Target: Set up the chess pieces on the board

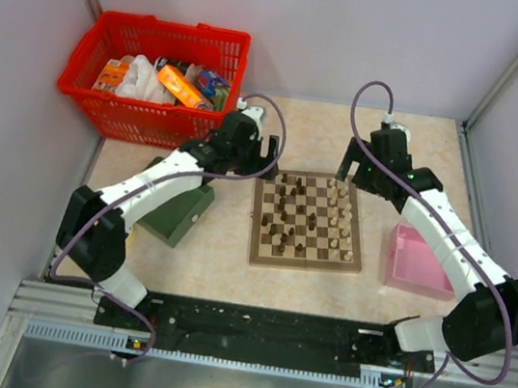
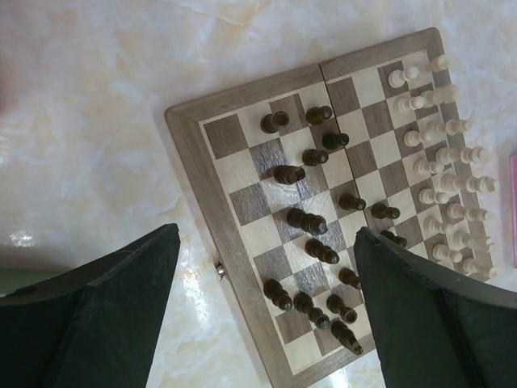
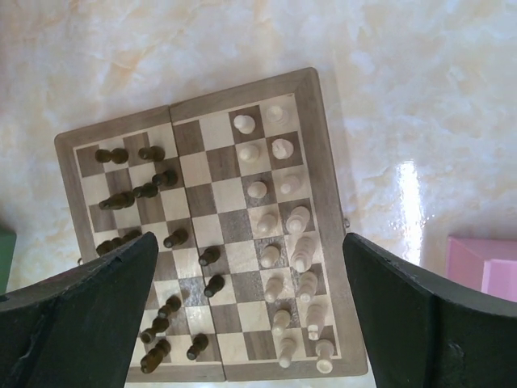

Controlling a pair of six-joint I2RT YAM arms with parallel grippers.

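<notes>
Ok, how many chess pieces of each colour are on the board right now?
Dark brown pieces: 16
Cream pieces: 16
Total on the board: 32

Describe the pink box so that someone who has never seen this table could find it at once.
Find the chessboard in the middle of the table. Just beyond its right edge, partly under the right arm, lies the pink box, not touching the board. It is the only pink thing, unlike the green tray left of the board and the red basket far left.
</notes>
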